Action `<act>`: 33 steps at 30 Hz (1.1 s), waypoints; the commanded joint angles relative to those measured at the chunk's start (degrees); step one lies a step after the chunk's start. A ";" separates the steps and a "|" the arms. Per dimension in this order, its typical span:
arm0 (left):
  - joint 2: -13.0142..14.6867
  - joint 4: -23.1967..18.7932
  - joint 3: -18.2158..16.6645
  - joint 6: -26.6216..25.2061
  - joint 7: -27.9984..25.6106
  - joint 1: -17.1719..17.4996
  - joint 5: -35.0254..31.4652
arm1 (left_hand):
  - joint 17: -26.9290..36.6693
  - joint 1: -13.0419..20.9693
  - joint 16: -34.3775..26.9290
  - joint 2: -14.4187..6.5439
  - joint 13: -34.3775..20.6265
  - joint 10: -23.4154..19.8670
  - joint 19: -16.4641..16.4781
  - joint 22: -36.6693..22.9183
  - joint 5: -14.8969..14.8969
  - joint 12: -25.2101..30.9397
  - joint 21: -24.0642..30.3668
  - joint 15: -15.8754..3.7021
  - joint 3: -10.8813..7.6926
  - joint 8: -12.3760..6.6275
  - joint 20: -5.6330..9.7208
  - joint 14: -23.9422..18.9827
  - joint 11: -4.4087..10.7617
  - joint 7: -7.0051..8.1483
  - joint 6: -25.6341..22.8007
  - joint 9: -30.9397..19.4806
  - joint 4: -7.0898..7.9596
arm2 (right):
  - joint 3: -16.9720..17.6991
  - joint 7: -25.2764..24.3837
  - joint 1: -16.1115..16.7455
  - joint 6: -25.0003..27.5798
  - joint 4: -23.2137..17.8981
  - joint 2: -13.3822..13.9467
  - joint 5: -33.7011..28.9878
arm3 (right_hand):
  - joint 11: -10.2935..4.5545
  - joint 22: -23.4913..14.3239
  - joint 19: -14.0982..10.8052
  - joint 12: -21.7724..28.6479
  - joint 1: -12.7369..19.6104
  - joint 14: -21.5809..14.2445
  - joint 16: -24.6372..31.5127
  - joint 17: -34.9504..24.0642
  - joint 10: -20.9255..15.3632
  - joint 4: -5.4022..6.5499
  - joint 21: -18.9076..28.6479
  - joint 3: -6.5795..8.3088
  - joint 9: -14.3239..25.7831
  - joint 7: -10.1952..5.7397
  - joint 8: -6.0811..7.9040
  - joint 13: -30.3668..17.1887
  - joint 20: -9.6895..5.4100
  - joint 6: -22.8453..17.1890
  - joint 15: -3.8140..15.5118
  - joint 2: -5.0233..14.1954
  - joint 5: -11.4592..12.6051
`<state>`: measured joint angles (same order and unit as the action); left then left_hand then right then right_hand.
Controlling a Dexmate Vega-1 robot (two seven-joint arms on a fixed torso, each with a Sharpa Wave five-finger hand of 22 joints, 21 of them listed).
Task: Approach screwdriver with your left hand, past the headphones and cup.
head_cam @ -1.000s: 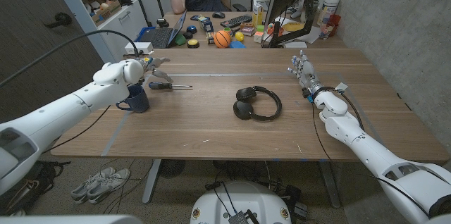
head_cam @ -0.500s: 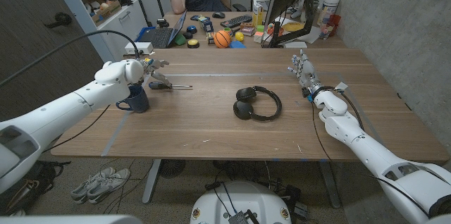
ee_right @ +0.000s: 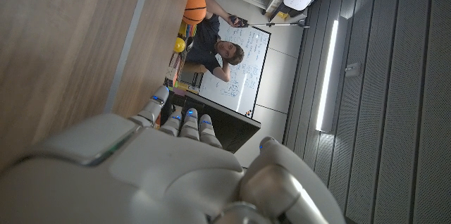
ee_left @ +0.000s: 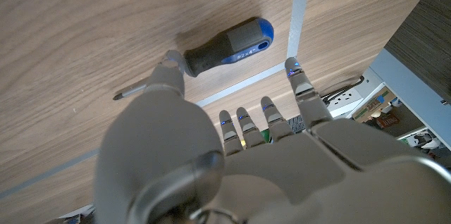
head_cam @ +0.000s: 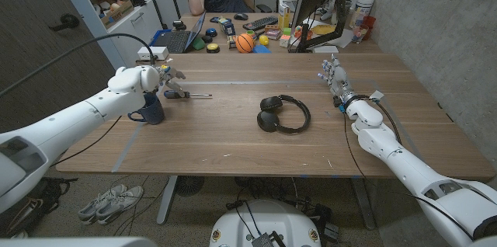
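Now the white left hand (ee_left: 232, 146) hovers, fingers spread and holding nothing, just above the blue-and-black-handled screwdriver (ee_left: 227, 44), beside the dark blue cup (head_cam: 150, 109).

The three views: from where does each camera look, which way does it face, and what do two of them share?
Head view: fixed on the robot's head, looking down over the wooden table; both arms enter from the bottom corners.
Left wrist view: on the left wrist, looking along the palm of the left hand at the black-and-blue-handled screwdriver.
Right wrist view: on the right wrist, looking along the right hand toward a seated person and an orange ball.
Shared: head and left wrist views both show the screwdriver; the head and right wrist views share the ball.
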<state>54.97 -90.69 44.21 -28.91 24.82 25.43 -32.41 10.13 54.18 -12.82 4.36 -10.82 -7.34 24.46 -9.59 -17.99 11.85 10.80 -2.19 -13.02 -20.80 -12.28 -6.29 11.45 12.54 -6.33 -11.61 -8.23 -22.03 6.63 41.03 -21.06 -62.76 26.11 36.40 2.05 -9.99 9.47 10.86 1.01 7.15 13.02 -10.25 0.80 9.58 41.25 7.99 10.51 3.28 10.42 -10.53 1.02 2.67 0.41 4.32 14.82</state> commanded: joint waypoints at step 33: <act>-0.20 -1.34 0.89 -1.97 3.49 -0.37 -4.11 | 0.14 2.14 0.70 -1.59 -0.14 1.22 -0.03 -0.12 2.20 -1.00 -0.44 -4.48 0.50 0.80 0.09 -0.16 -0.41 0.20 -1.95 0.13 0.54 | 0.23 -0.01 0.60 -0.27 -0.51 0.22 0.23 | 0.35 -0.14 -0.39 0.11 -0.55 -0.06 -0.12 -0.20 -0.15 0.24 -0.95 -1.04 0.08 0.11 0.38 -0.29 0.39 0.02 -0.17 1.28 0.56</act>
<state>54.80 -91.51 44.88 -30.53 27.39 25.12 -35.67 10.14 55.76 -12.28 2.78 -10.81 -6.39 24.45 -9.60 -16.07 10.96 10.37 -2.18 -12.59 -20.12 -12.28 -6.28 11.16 12.70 -7.80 -11.46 -7.80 -21.98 6.47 41.37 -21.16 -63.12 26.20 36.36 2.05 -9.99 9.16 10.86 1.01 7.16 13.02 -10.25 0.82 9.88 40.65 7.36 10.39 3.28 10.42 -10.53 1.33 2.67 0.41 4.32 15.05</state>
